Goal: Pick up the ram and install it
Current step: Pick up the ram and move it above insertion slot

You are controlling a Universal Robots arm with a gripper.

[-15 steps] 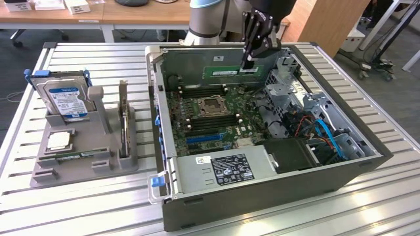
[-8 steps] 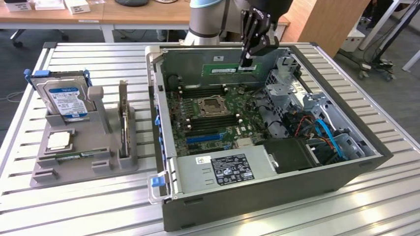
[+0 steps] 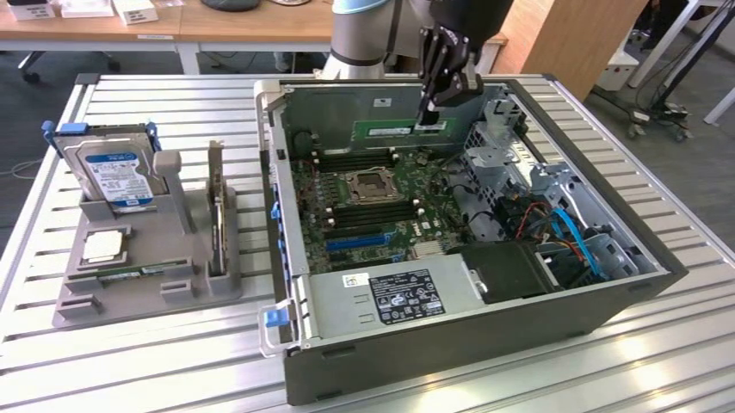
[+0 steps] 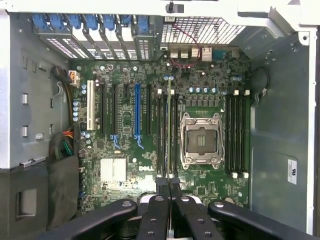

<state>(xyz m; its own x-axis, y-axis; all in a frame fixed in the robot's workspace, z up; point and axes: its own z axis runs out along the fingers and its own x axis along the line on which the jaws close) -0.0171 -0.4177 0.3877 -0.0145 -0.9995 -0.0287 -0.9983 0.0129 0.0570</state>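
The worktop (image 3: 689, 344) is a bed of pale aluminium slats. Behind it the room shows wooden desks (image 3: 230, 26) with a few small white boxes on them, a tall wooden panel at the exterior view's right, and grey-blue floor.

On the slats, toward the exterior view's left, sits a grey holder (image 3: 81, 301). A blue-labelled hard drive (image 3: 115, 176) stands upright in it, an expansion card (image 3: 216, 185) stands on edge beside that, and a square processor chip (image 3: 103, 247) lies flat in front of the drive.

Beside the holder lies an open computer case (image 3: 460, 361) on its side. Its green motherboard (image 3: 344, 219) faces up, with the empty processor socket (image 3: 373, 185) in the middle and rows of dark memory slots on either side. A power supply (image 3: 397, 297) with a white label fills the near end. Blue cables (image 3: 574, 232) loop through the drive bay at the exterior view's right.

The arm (image 3: 356, 34) reaches down from the far side of the case. Its hand (image 3: 429, 116) hangs over the case's far end, above the board and clear of it. The two black fingers are pressed almost together, clamped on the ram (image 3: 385, 129). The green stick is gripped by its upper edge and juts out level toward the exterior view's left, a white label on its face. From the wrist view, the fingers meet over the slots just beside the socket.
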